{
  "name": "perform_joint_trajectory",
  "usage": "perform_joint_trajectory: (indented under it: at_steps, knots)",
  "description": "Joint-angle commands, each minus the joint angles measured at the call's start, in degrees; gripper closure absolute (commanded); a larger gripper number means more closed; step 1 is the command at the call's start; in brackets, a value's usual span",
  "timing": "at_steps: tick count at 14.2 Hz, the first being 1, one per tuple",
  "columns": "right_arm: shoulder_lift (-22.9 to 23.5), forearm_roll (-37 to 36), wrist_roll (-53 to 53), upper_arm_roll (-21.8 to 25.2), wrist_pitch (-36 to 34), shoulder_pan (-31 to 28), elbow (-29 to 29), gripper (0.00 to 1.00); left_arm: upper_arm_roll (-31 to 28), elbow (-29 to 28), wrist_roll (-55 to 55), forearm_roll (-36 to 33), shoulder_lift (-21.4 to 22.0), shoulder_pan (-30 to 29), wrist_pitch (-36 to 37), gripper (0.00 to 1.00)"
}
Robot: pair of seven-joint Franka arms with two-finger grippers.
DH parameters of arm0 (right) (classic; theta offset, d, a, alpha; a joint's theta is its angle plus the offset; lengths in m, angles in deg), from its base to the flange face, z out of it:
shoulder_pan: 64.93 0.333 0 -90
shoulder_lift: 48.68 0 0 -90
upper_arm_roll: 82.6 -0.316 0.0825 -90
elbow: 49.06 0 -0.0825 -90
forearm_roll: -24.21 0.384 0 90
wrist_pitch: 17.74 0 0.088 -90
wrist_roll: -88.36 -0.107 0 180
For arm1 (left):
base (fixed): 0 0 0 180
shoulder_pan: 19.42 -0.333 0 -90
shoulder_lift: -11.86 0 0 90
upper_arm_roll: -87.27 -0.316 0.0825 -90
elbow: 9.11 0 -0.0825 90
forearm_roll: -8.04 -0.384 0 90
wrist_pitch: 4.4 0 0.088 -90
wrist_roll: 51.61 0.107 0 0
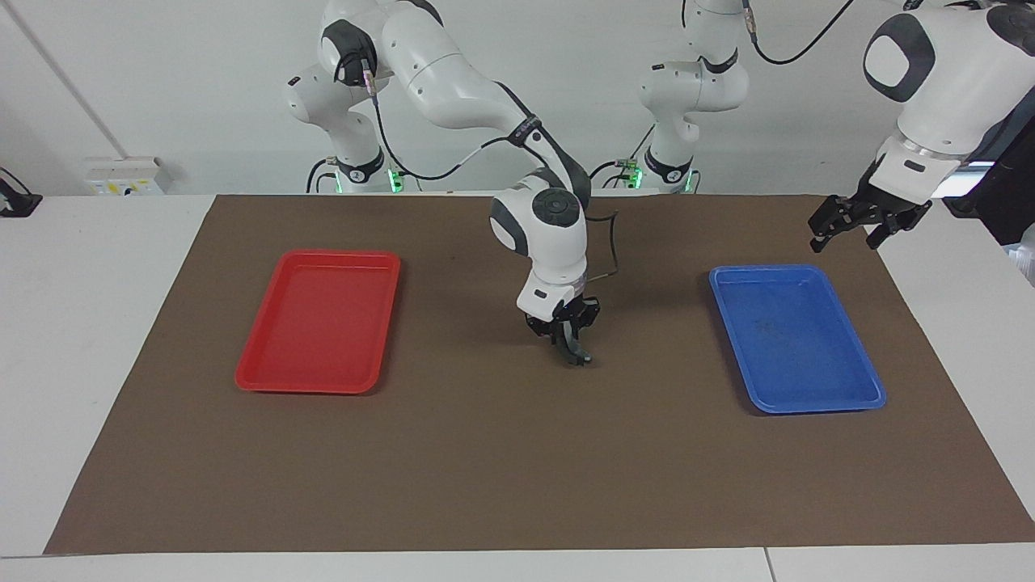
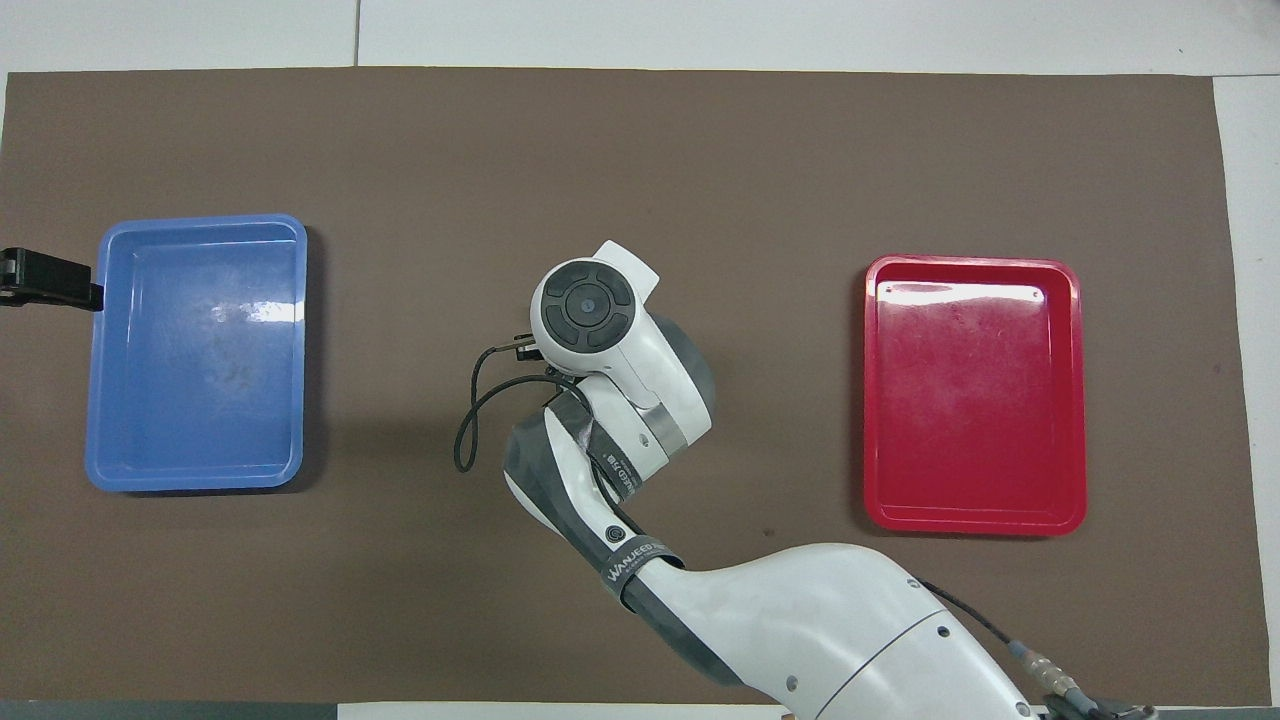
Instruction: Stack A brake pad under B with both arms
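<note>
My right gripper (image 1: 569,341) is low over the middle of the brown mat (image 1: 485,469), shut on B (image 1: 576,352), the dark curved pad that hangs from its fingertips down to the mat. The A brake pad lies at that same spot, and I cannot tell it apart from B there. In the overhead view the right arm's wrist (image 2: 590,310) covers both pads. My left gripper (image 1: 859,223) is raised and open with nothing in it, over the mat's edge at the left arm's end of the table, beside the blue tray (image 1: 796,339).
A red tray (image 1: 319,323) sits on the mat toward the right arm's end, and the blue tray toward the left arm's end. Neither holds anything. White tabletop (image 1: 97,323) surrounds the mat.
</note>
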Motion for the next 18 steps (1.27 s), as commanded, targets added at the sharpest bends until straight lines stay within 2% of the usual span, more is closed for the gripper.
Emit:
perform_joint_trajectory:
  at_steps: [1, 3, 4, 5, 6, 8, 11, 15, 18]
  knots:
    - [-0.02, 1.27, 0.28, -0.06, 2.04, 0.31, -2.18, 0.79, 0.18, 2.16, 1.18, 0.92, -0.76, -1.19, 3.98, 0.00]
    - [-0.20, 1.27, 0.28, -0.06, 2.74, 0.22, -2.89, 0.72, 0.18, 2.16, 1.09, 1.01, 0.20, -1.19, 4.25, 0.00]
    - [-0.28, 1.27, 0.19, -0.06, 2.66, 0.22, -2.89, 0.52, 0.18, 2.16, 1.09, 0.92, 0.73, -1.19, 4.86, 0.00]
    - [-0.37, 1.27, 0.10, -0.06, 2.14, 0.31, -2.80, 0.11, 0.44, 2.16, 1.00, 0.92, 0.82, -1.19, 5.21, 0.00]
    - [-0.72, 0.66, 0.01, -0.06, 1.52, 0.48, -2.28, 0.00, 0.87, 2.95, 0.74, 0.92, 0.91, -1.10, 5.56, 0.00]
    - [-1.68, 0.39, -1.73, 0.46, 0.20, 1.10, -1.75, 0.00, 2.19, 4.53, 0.13, 0.92, 0.73, -1.27, 6.44, 0.00]
    - [-9.57, -0.48, -1.75, 2.92, -6.63, -2.66, -2.10, 0.00, 5.18, 4.53, -0.23, 0.92, 0.74, -2.77, 6.27, 0.00]
    - [-20.21, -4.96, -0.61, 3.54, -22.18, -15.65, -2.98, 0.00, 8.87, 4.54, -0.32, 2.58, 0.74, -4.35, 7.23, 0.00]
    - [-26.80, -4.97, 9.12, 3.54, -35.18, -25.59, -3.06, 0.00, 8.88, 4.54, -0.58, 3.38, 0.82, -4.53, 7.41, 0.00]
